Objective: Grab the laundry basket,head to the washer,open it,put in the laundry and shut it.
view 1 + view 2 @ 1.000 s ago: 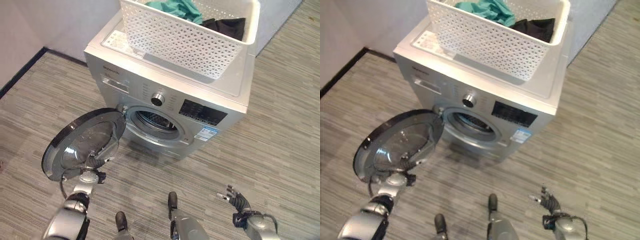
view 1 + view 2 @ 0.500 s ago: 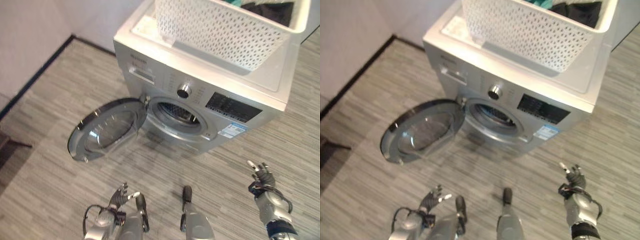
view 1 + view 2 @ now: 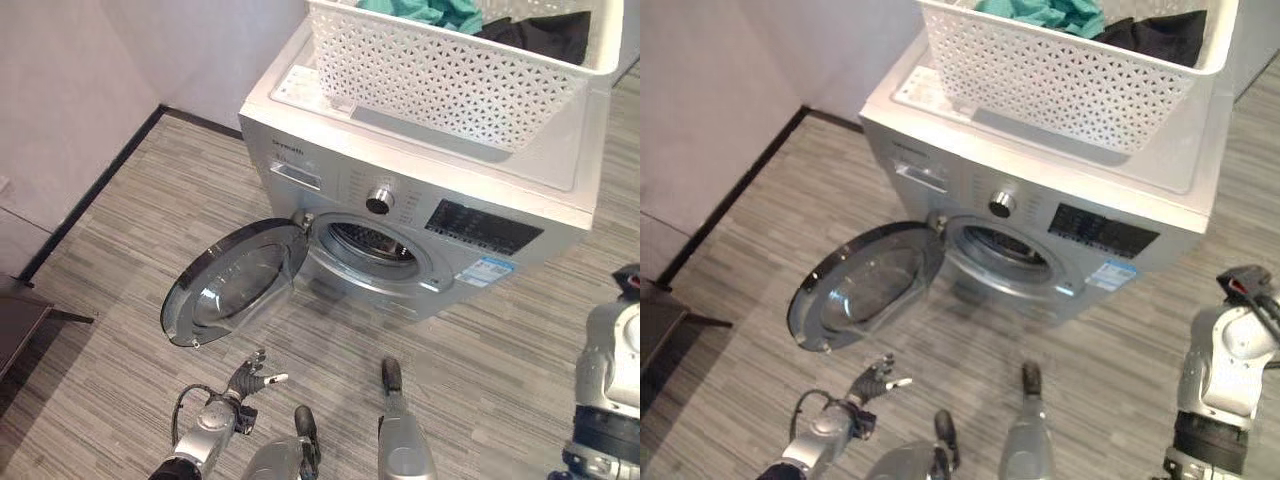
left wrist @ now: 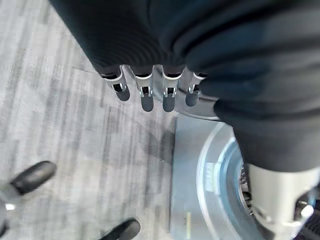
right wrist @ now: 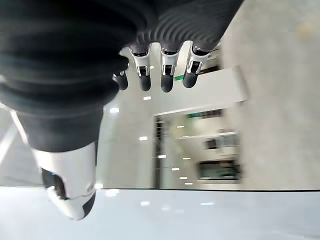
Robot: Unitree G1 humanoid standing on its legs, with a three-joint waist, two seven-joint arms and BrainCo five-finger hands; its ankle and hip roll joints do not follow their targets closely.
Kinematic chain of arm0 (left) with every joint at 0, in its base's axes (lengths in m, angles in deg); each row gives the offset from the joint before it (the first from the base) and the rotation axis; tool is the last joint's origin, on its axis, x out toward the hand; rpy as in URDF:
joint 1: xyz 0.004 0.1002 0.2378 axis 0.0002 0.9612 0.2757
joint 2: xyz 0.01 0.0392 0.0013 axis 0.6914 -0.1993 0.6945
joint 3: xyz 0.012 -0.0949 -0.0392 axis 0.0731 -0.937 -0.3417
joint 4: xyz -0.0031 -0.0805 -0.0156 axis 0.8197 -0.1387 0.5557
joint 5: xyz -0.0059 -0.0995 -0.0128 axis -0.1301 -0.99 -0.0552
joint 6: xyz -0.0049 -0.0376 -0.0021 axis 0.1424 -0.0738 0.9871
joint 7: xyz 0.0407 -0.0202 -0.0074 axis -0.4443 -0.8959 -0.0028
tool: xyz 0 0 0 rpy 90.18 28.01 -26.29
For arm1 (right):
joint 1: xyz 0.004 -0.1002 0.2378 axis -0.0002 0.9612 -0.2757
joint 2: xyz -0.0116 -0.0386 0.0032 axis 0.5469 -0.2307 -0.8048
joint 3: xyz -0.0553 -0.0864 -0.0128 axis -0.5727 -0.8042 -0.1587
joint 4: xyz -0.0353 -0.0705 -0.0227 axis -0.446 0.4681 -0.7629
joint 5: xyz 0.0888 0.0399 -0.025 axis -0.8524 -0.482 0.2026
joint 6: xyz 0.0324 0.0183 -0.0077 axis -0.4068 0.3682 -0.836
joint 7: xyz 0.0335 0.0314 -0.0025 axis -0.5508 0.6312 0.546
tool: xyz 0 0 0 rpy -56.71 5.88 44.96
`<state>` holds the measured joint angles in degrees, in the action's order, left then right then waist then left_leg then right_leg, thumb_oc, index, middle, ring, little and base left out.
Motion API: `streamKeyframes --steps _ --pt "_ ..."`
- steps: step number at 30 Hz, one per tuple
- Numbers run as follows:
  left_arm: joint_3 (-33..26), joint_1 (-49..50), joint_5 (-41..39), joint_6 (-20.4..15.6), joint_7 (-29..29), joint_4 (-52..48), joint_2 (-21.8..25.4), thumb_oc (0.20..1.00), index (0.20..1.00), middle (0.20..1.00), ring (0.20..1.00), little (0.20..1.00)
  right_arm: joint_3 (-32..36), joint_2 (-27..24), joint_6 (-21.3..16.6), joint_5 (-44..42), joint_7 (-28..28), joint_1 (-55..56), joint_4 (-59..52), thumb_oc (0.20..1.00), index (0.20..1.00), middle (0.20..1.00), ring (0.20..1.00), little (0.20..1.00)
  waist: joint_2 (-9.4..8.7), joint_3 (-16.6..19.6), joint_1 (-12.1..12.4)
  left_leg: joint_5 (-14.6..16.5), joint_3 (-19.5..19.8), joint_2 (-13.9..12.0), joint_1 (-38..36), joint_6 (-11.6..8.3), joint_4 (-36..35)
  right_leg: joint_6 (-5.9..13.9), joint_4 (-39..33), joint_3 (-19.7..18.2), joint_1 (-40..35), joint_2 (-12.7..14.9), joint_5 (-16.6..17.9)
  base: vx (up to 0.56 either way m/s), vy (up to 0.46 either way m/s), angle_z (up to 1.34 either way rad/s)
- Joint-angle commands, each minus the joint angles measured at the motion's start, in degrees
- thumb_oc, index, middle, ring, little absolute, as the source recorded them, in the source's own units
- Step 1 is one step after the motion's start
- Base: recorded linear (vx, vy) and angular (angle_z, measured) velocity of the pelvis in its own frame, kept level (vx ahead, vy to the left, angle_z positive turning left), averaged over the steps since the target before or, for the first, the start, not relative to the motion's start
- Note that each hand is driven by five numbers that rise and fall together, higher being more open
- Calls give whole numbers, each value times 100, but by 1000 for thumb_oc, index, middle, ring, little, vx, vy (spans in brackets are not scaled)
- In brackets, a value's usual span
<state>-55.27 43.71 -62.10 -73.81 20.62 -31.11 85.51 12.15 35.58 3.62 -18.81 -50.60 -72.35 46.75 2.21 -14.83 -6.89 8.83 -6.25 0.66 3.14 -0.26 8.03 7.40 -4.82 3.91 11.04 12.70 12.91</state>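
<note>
While the white perforated plastic laundry basket (image 3: pixel 460 75) sits on top of the silver front-loading washer (image 3: pixel 420 190), toward its back edge, I see teal cloth (image 3: pixel 425 10) and black cloth (image 3: pixel 540 35) inside it. The washer's round glass door (image 3: pixel 235 283) hangs wide open to the robot's left of the drum opening (image 3: pixel 375 243). My left hand (image 3: pixel 250 377) hovers low over the grey striped floor (image 3: pixel 120 300), below the door, its fingers straight and spread, holding nothing. In the right wrist view my right hand (image 5: pixel 150 70) shows relaxed fingers, empty.
</note>
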Motion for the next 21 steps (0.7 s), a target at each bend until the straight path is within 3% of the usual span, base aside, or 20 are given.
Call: streamKeyframes --steps 1,3,4,5,7,8,9,10,12,14,15,16,17,18,19,20,21 --pt "-93 -118 271 -172 148 -123 183 1000 1000 1000 1000 1000 -139 -439 -192 570 95 -711 -167 1000 1000 1000 1000 1000 -184 208 89 824 172 85 -338 274 301 429 439 179 438 177 -735 157 -101 3" --pt "-107 -115 267 -167 147 -37 132 1000 1000 1000 1000 1000 -264 -394 -214 537 252 -732 -295 1000 1000 1000 1000 1000 -245 237 99 860 210 88 -441 237 271 425 472 230 378 174 -726 194 -139 -4" --pt "-126 -110 379 -163 199 155 54 1000 1000 1000 1000 1000 -517 -396 -247 510 527 -805 -496 1000 1000 1000 1000 1000 -374 356 122 901 306 -9 -675 146 168 409 712 222 332 106 -730 264 -197 15" --pt "-141 -110 388 -176 204 173 40 1000 1000 1000 1000 1000 -533 -391 -240 510 538 -811 -503 1000 1000 1000 1000 1000 -363 347 102 889 312 -23 -712 135 127 403 764 227 334 96 -771 292 -233 16" --pt "-198 -99 428 -169 299 404 -52 1000 1000 1000 1000 1000 -818 -467 -249 483 848 -821 -680 1000 1000 1000 1000 1000 -449 477 85 834 391 -279 -930 -12 97 291 1147 120 335 -150 -968 321 -296 13" --pt "-292 -22 327 -201 333 410 -66 1000 1000 1000 1000 1000 -1077 -577 -258 520 1065 -947 -814 1000 1000 1000 1000 1000 -548 554 214 386 373 -537 -776 -174 646 105 1183 239 149 -355 -1173 298 -321 11" --pt "-302 -16 327 -200 333 405 -67 1000 1000 1000 1000 1000 -1089 -576 -256 522 1068 -959 -810 1000 1000 1000 1000 1000 -525 554 189 431 399 -576 -714 -200 756 79 1173 267 144 -386 -1171 174 -451 6" --pt "-259 -78 463 -205 366 451 -44 1000 1000 1000 1000 1000 -1208 -733 -228 731 1224 -1175 -916 1000 1000 1000 1000 1000 -705 404 368 -276 699 -741 148 -315 2488 -210 1056 285 -164 -588 -1220 20 -329 8" --pt "-243 -85 519 -206 348 499 -46 1000 1000 1000 1000 1000 -1311 -817 -204 975 1246 -1237 -868 1000 1000 1000 1000 1000 -777 371 469 -403 894 -695 450 -297 2867 -286 979 260 -257 -654 -1277 38 -215 10" --pt "-285 -58 536 -228 208 523 -74 1000 1000 1000 1000 1000 -1171 -1142 -16 1231 1378 -962 -686 1000 1000 1000 1000 1000 -886 489 451 -139 807 -1181 790 -295 1933 -242 762 375 -516 -542 -1501 173 -7 -1" --pt "-263 -18 540 -240 157 464 -59 1000 1000 1000 1000 1000 -1130 -1280 47 1291 1398 -870 -551 1000 1000 1000 1000 1000 -875 548 503 -100 691 -1304 765 -308 1211 -213 719 447 -634 -506 -1596 193 83 60" --pt "-271 3 603 -289 165 428 -8 1000 1000 1000 1000 1000 -1020 -1512 170 1618 1333 -788 -384 1000 1000 1000 1000 1000 -909 538 575 -460 628 -1444 946 -377 768 -175 689 474 -721 -421 -1636 190 96 71" --pt "-341 89 553 -329 101 338 40 1000 1000 1000 1000 1000 -949 -1816 405 1906 1411 -651 -204 1000 1000 1000 1000 1000 -866 568 591 -379 710 -1406 827 -407 536 -208 740 430 -714 -446 -1668 83 64 69" --pt "-333 96 550 -323 99 324 34 1000 1000 1000 1000 1000 -951 -1833 405 1906 1406 -653 -193 1000 1000 1000 1000 1000 -868 577 598 -440 699 -1391 817 -403 475 -212 740 425 -692 -433 -1645 179 171 36" --pt "-495 173 583 -379 179 444 109 1000 1000 1000 1000 1000 -1054 -2297 629 2275 1549 -578 370 1000 1000 1000 1000 1000 -764 650 686 -381 814 -1242 557 -475 122 -131 805 449 -759 -364 -1644 187 276 11" --pt "-625 272 694 -419 185 614 223 1000 1000 1000 1000 1000 -1261 -2871 833 2148 1921 -678 1157 1000 1000 1000 1000 1000 -783 729 736 -383 725 -1149 405 -463 -20 -77 852 487 -799 -253 -1556 233 330 -35" --pt "-681 319 702 -422 162 658 270 1000 1000 1000 1000 1000 -1400 -3019 889 1907 2176 -762 1443 1000 1000 1000 1000 1000 -804 760 755 -385 650 -1128 332 -447 -96 -49 835 487 -816 -214 -1524 141 235 -80"
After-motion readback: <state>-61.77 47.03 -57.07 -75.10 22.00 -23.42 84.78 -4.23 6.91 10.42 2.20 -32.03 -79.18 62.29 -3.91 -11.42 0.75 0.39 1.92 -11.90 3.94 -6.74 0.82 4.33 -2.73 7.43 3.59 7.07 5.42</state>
